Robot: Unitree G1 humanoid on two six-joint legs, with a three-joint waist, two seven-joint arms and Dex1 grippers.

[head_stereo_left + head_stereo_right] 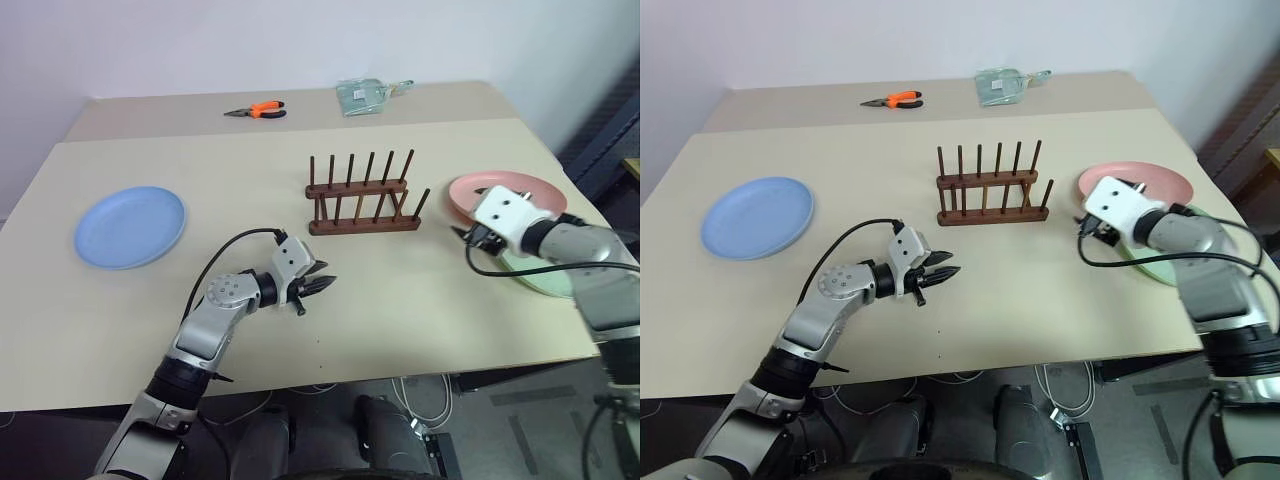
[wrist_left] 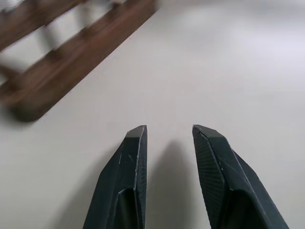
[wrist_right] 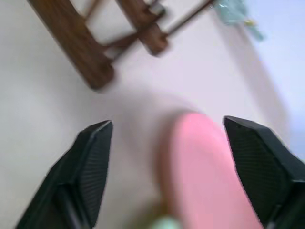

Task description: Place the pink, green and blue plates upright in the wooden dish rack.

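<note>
Left claw [image 1: 318,287] empty, wooden dish rack [image 1: 362,197] empty, plates flat on table [image 1: 400,300]

Silver-grey arms, white wrist blocks, looping black cables, and black textured jaws.

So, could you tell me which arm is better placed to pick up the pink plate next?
The right. The right gripper is open, with the pink plate between its fingers. The left gripper hovers over bare table, with the wooden dish rack between it and the plate.
</note>
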